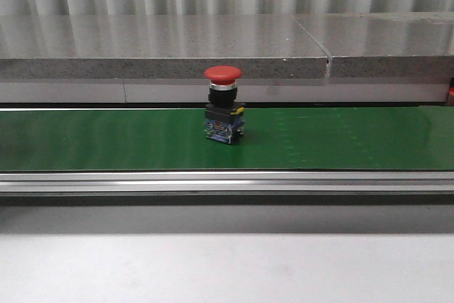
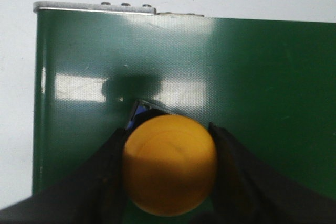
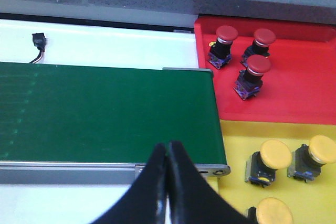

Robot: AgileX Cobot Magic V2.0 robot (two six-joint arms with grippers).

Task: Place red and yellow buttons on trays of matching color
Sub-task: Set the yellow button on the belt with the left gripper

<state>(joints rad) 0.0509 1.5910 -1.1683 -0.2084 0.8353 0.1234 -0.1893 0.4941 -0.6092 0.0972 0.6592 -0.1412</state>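
A red button with a mushroom cap stands upright on the green belt, mid-belt in the front view, with no gripper near it. My left gripper is shut on a yellow button, its black fingers pressed against both sides of the cap above the belt near its end. My right gripper is shut with nothing in it, hovering over the belt's other end. Beside that end lie the red tray and the yellow tray.
Three red buttons stand in the red tray and three yellow buttons in the yellow tray. A grey stone ledge runs behind the belt. A small black plug with a cable lies on the white table.
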